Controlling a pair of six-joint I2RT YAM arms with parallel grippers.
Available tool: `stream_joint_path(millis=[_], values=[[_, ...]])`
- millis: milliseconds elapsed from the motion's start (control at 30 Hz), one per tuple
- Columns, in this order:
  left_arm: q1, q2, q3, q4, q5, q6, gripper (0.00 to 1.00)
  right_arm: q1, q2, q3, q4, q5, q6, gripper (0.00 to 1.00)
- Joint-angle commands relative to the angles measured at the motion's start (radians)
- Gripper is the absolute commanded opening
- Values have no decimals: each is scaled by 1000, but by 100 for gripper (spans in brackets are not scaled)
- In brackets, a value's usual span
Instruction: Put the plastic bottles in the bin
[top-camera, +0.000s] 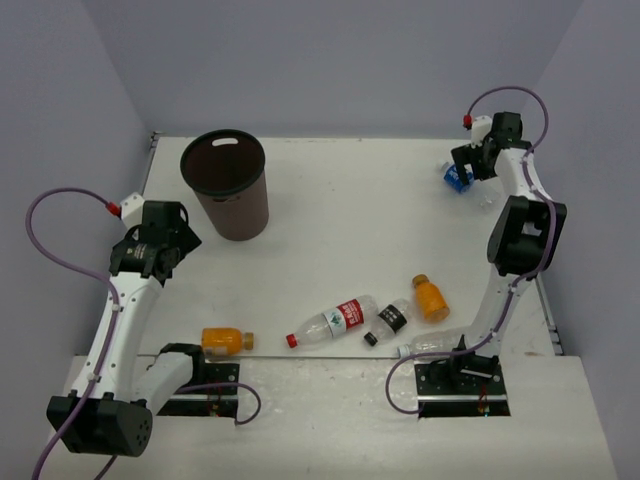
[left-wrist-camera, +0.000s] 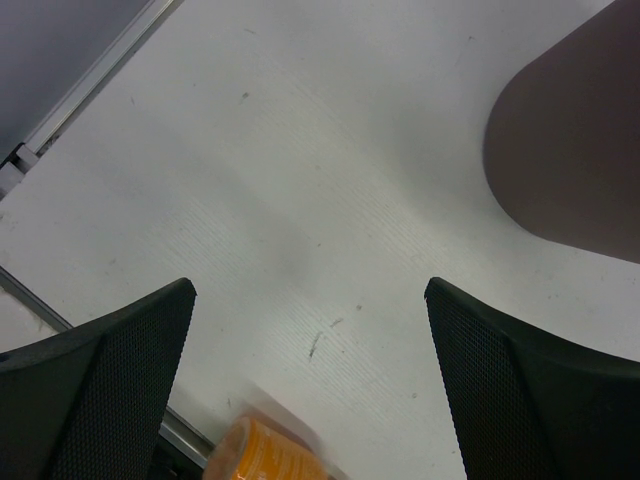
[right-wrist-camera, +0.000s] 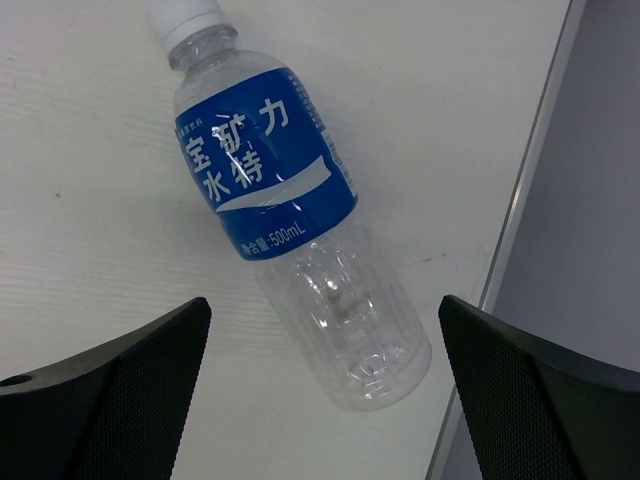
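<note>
The dark brown bin (top-camera: 226, 185) stands upright at the far left; its wall shows in the left wrist view (left-wrist-camera: 575, 150). My left gripper (top-camera: 160, 245) is open and empty, above the table left of the bin. An orange bottle (top-camera: 225, 340) lies near my left base and its end shows in the left wrist view (left-wrist-camera: 262, 455). A red-labelled bottle (top-camera: 332, 322), a black-labelled bottle (top-camera: 388, 322), a second orange bottle (top-camera: 430, 298) and a plain clear bottle (top-camera: 430, 346) lie near my right base. My right gripper (top-camera: 470, 165) is open above the lying blue-labelled bottle (right-wrist-camera: 290, 200) at the far right.
The table's right edge rail (right-wrist-camera: 520, 230) runs just beside the blue-labelled bottle. A metal rail (left-wrist-camera: 90, 85) borders the table's left side. Grey walls close the back and sides. My right arm's elbow (top-camera: 525, 235) stands over the table's right side.
</note>
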Motion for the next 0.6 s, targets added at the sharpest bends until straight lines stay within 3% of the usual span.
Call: stream_joint_path(millis=[0, 267, 433, 567], values=[[9, -3, 50, 2, -60, 17, 100, -10, 41, 4, 8, -2, -40, 99], [9, -32, 51, 12, -83, 22, 100, -18, 24, -78, 11, -49, -94, 99], [9, -43, 80, 13, -101, 37, 100, -27, -9, -190, 42, 5, -165, 98], [9, -59, 122, -3, -128, 38, 100, -31, 1, -208, 42, 33, -180, 86]])
